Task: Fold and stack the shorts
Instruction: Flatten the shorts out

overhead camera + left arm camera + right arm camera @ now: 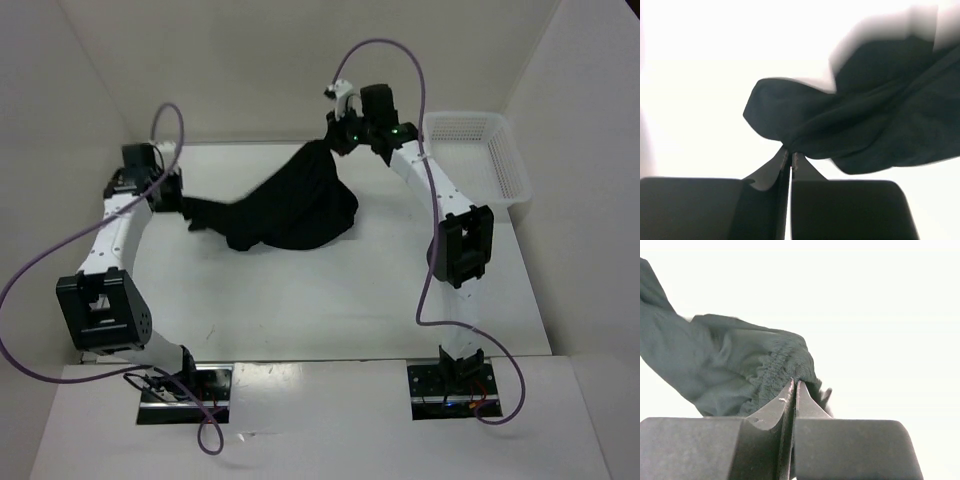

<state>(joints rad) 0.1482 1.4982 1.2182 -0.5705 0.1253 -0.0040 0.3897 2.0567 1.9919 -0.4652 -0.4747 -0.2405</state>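
White tabletop point(300, 310) inside pale walls, a mesh basket point(480, 150) at far right. My left jaws and right jaws each pinch shut on the black shorts point(300, 205), which hang bunched between them over the far half. No fold visible, nothing stacked, so I judge the task barely begun.

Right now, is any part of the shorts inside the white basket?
No, the shorts are stretched between the left gripper and the right gripper, apart from the white basket.

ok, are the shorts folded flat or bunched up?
Bunched, not folded: the shorts sag in a crumpled mass between the left hand and right hand, each shut on a fabric edge.
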